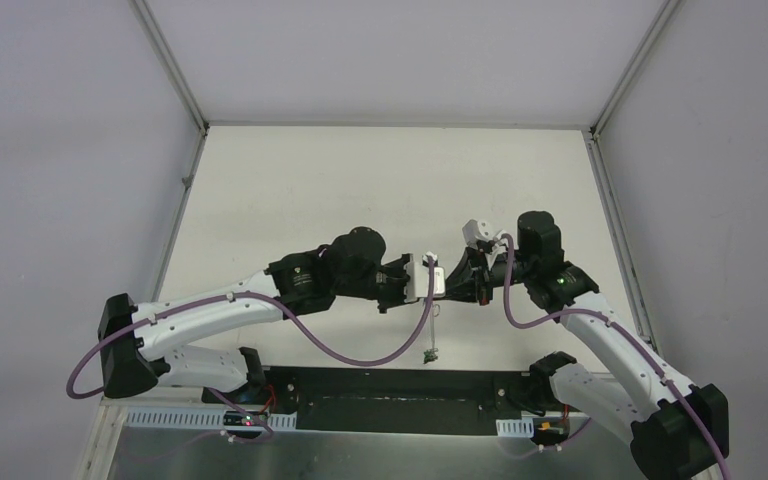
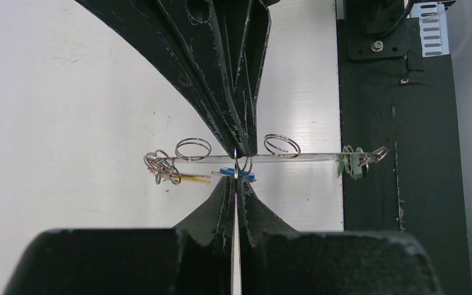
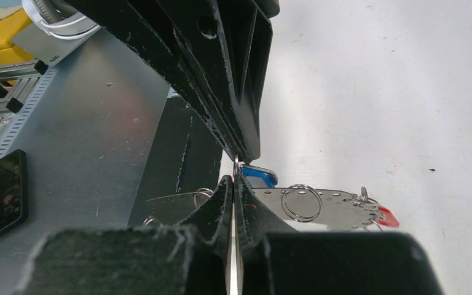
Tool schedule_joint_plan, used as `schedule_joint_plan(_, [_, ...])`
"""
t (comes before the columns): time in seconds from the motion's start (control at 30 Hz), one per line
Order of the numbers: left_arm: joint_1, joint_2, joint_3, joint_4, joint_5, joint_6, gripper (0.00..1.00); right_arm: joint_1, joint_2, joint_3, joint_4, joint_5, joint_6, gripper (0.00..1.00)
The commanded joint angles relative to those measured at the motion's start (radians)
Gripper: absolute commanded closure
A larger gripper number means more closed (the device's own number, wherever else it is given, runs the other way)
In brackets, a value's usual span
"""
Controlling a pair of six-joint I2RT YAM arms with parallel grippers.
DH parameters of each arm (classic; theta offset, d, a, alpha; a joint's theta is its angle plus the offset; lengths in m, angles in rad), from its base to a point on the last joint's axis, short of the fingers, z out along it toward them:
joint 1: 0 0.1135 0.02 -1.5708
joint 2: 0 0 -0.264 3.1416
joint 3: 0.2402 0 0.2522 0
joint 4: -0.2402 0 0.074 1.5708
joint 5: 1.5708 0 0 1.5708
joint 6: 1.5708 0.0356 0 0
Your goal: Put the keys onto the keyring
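Keyring: held off the counter, its rim pinched by the closed right fingers.
Blue-tagged key: beside that pinch on the keyring, clamped in the closed left fingers.
Green-tagged key and red-tagged key: at opposite ends of the keyring.

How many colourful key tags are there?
3. A blue tag hangs at the middle of the keyring, a green tag at its near end and a red tag at its far end. Others may be hidden.
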Motion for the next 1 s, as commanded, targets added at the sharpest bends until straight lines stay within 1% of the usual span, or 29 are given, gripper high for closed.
schedule_joint_plan(0.0, [-0.019, -0.045, -0.001, 0.041, -0.015, 0.025, 1.0, 0.005, 0.003, 0.008, 0.06, -0.012, -0.014, 1.0])
schedule_joint_plan(0.27, [-0.039, -0.051, -0.017, 0.046, -0.012, 0.03, 1.0, 0.006, 0.006, 0.011, 0.059, 0.002, -0.011, 1.0])
schedule_joint_plan(0.63, [-0.06, -0.044, -0.036, 0.034, -0.077, 0.026, 1.0, 0.006, -0.005, 0.007, 0.06, -0.003, -0.013, 1.0])
schedule_joint_plan(0.97, [-0.07, -0.036, -0.041, 0.029, -0.08, 0.036, 1.0, 0.007, -0.006, 0.005, 0.061, 0.008, -0.013, 1.0])
